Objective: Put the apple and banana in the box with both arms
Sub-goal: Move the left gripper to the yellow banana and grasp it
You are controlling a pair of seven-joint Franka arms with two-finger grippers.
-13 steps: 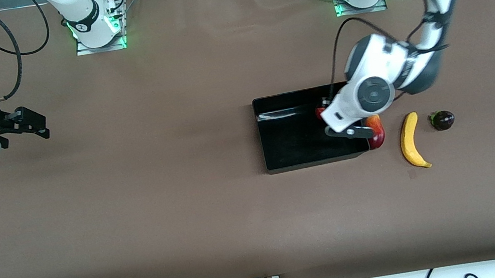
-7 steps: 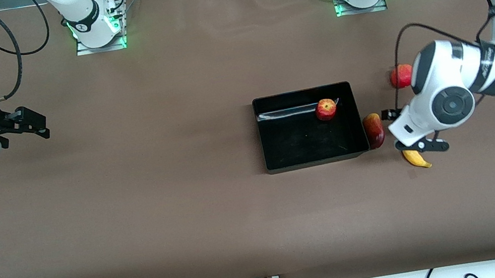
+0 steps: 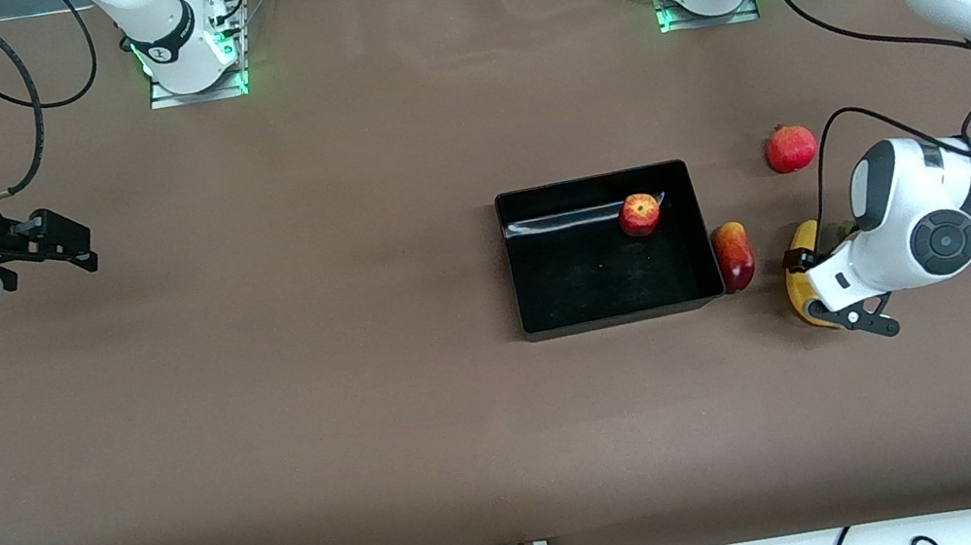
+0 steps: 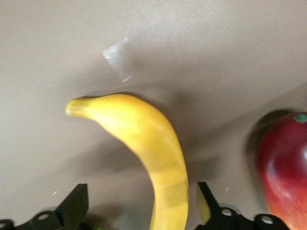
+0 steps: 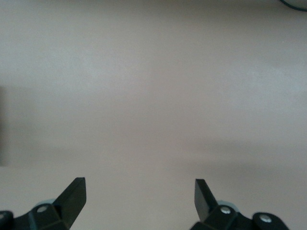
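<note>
The apple (image 3: 640,214) lies in the black box (image 3: 594,181), near its wall toward the robots' bases. The yellow banana (image 3: 802,271) lies on the table beside the box, toward the left arm's end, partly covered by the left hand. My left gripper (image 3: 836,294) is open and low over the banana. In the left wrist view the banana (image 4: 153,143) runs between the spread fingers (image 4: 76,199) of the left gripper (image 4: 140,192), closer to one of them. My right gripper (image 3: 83,249) waits open and empty over bare table, as its own view (image 5: 139,184) shows.
An elongated red-and-yellow fruit (image 3: 734,255) lies against the box's outer wall, between box and banana; it also shows in the left wrist view (image 4: 283,167). A round red fruit (image 3: 790,147) lies nearer the bases. A small clear tape scrap (image 4: 122,58) lies by the banana's tip.
The left arm left the apple in the box, swung from over the box toward its own end of the table and came down over the banana. The right arm has not moved.
</note>
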